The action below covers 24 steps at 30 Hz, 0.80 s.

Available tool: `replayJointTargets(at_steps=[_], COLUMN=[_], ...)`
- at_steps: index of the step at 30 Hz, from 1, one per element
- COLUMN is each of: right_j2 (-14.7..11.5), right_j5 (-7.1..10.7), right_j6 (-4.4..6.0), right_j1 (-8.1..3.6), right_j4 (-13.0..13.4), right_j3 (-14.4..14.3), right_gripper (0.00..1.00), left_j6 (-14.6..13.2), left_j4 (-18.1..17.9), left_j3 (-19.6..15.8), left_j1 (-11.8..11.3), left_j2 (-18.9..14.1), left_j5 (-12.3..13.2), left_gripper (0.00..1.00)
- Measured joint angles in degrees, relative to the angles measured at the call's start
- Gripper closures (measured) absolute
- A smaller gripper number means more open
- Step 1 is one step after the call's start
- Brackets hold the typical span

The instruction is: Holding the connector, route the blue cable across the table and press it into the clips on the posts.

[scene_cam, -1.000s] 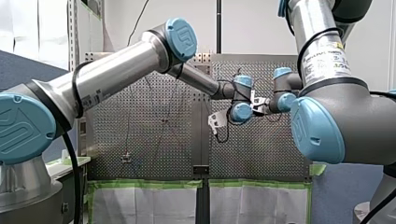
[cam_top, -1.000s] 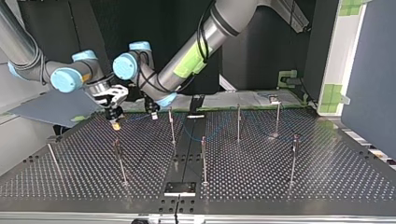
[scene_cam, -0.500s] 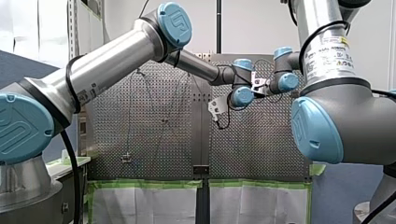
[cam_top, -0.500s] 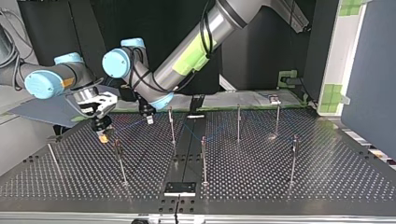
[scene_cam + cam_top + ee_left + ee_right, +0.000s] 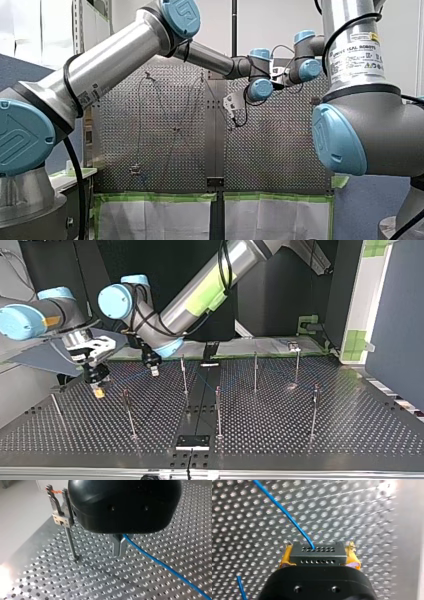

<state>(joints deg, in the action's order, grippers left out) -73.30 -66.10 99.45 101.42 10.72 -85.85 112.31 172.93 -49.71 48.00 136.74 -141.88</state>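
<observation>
Right end effector point(image 5: 98, 390), yellow pads, is clenched on the black rectangular multi-pin connector point(image 5: 316, 553). Left end effector point(image 5: 119, 550) has its metal fingers closed around the thin blue cable point(image 5: 160, 563), which trails over the perforated metal worktop point(image 5: 280, 430). Over 1 second, both arms moved toward the top view's left, nearing the slim metal post point(image 5: 68, 533). Its clip shows no blue cable, so pressing-in looks outstanding.

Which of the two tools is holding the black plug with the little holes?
My right tool: its yellow pads clamp the black connector, while my left tool pinches only the blue cable in its metal fingers.
</observation>
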Motion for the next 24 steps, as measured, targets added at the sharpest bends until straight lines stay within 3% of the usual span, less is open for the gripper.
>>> replayJointTargets(at_steps=[6,17,24], right_j2=[-2.3,-2.7,-3.0], right_j5=[-0.01,0.03,0.08], right_j6=[0.06,0.04,-0.27], right_j1=[0.01,0.1,0.37], right_j4=[-0.3,-0.5,-0.9], right_j3=[0.1,0.4,0.5], right_gripper=[1.0,1.0,1.0], left_j6=[-0.1,-0.1,-0.8], left_j4=[0.0,-0.4,-2.6], left_j3=[0.0,0.1,0.0], left_j1=[0.2,-0.6,-0.2], left_j2=[-0.5,-0.7,-0.7], left_j5=[0.0,0.1,2.3], left_gripper=[1.0,1.0,1.0])
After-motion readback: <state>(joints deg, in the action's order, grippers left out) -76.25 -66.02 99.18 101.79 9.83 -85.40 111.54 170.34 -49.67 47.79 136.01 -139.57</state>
